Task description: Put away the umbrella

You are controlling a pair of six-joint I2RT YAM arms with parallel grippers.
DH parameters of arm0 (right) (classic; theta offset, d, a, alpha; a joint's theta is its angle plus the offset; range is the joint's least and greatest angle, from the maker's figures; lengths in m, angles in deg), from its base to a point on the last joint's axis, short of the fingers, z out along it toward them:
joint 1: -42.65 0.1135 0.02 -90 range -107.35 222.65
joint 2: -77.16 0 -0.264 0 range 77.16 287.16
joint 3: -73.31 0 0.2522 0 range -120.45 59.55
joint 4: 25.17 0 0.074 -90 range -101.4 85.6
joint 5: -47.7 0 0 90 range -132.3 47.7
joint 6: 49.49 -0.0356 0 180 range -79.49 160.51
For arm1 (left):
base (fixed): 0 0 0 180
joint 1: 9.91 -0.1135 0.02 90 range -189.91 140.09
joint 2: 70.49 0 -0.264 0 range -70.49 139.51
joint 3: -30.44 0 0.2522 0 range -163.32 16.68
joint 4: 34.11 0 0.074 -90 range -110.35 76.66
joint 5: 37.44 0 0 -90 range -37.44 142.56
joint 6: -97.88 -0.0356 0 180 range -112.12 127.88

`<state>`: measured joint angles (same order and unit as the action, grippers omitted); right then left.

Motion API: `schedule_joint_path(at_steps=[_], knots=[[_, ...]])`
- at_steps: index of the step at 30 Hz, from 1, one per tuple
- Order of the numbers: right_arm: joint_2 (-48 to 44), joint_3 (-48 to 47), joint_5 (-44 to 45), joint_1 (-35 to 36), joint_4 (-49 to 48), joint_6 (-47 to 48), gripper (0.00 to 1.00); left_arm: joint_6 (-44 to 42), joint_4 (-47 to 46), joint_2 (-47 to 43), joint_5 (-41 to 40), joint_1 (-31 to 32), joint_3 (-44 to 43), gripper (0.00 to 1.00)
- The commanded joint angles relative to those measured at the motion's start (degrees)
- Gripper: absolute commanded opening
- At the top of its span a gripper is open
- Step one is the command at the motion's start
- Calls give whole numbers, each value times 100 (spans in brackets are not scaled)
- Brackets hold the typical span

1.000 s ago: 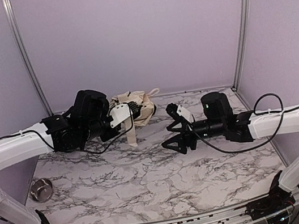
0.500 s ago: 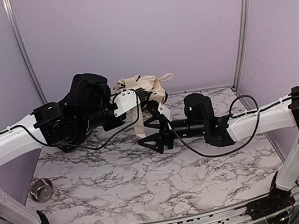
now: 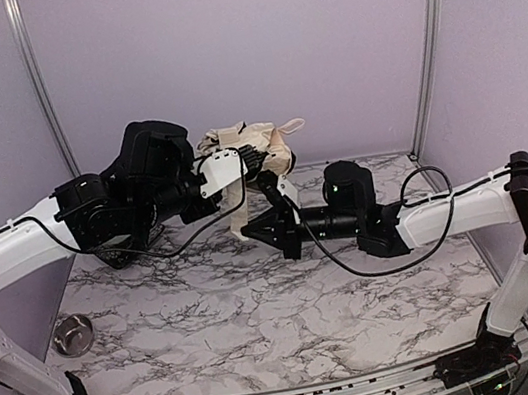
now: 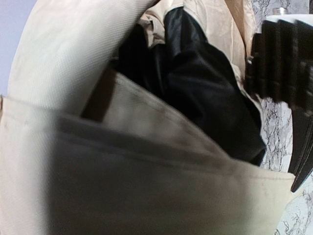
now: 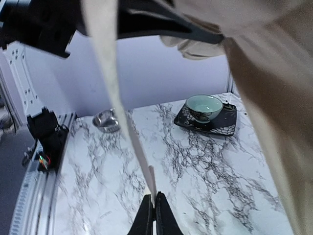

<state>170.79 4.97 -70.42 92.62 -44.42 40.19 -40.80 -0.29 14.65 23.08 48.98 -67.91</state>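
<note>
The umbrella (image 3: 254, 148) is held clear of the table (image 3: 267, 339), toward the back wall. It is a loose, crumpled bundle of cream fabric. The left claw (image 3: 241, 165) is clamped on the upper part of the bundle and carries all of it. In the left wrist view, one ribbed finger (image 4: 286, 73) presses against cream folds with dark lining showing between them.

A narrow cream strap (image 3: 238, 207) hangs from the bundle. The right claw (image 3: 261, 228) has its jaws together low on this strap. In the right wrist view, the strip (image 5: 117, 98) runs down into the closed fingertips (image 5: 155, 215), so it appears to be pinched there.

Handling notes, as judgement:
- Weight: light. One arm carries it without visible sag.
- Fabric: soft and limp. It will fold, slide and bunch under any grip, and a hold on cloth alone will not control the shape.
- Strap: thin and flexible. It transmits pull only, not push or twist.
- Rigid parts: the shaft and handle are not visible. They are presumably buried in the folds.
- Best hold: the firm core for carrying, and the strap for tensioning or wrapping.

A small steel bowl (image 3: 71, 334) stands at the left of the table, well apart.
</note>
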Motion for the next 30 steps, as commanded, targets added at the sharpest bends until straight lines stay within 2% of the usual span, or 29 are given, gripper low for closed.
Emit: schedule_joint_path(at_steps=[1, 13, 14, 18, 20, 28, 29, 30], knots=[[18, -175, -83, 30, 110, -45, 0, 52, -198, -5, -269, 3, -288, 0], [-136, 91, -318, 30, -219, -174, 0, 307, -199, 40, -137, -193, -368, 0], [-118, 82, -324, 30, -250, -198, 2, 330, -192, 39, -89, -186, -386, 0], [-28, -4, -310, 30, -348, -213, 26, 429, -192, -31, 188, -155, -404, 0], [23, -93, -272, 30, -354, -173, 29, 430, -193, -57, 277, -151, -394, 0], [131, -286, -293, 30, -369, -112, 31, 459, -188, -87, 364, -157, -373, 0], [165, -300, -315, 30, -362, -129, 30, 480, -192, -83, 376, -154, -388, 0], [177, -306, -360, 30, -357, -142, 23, 499, -190, -80, 376, -153, -401, 0]])
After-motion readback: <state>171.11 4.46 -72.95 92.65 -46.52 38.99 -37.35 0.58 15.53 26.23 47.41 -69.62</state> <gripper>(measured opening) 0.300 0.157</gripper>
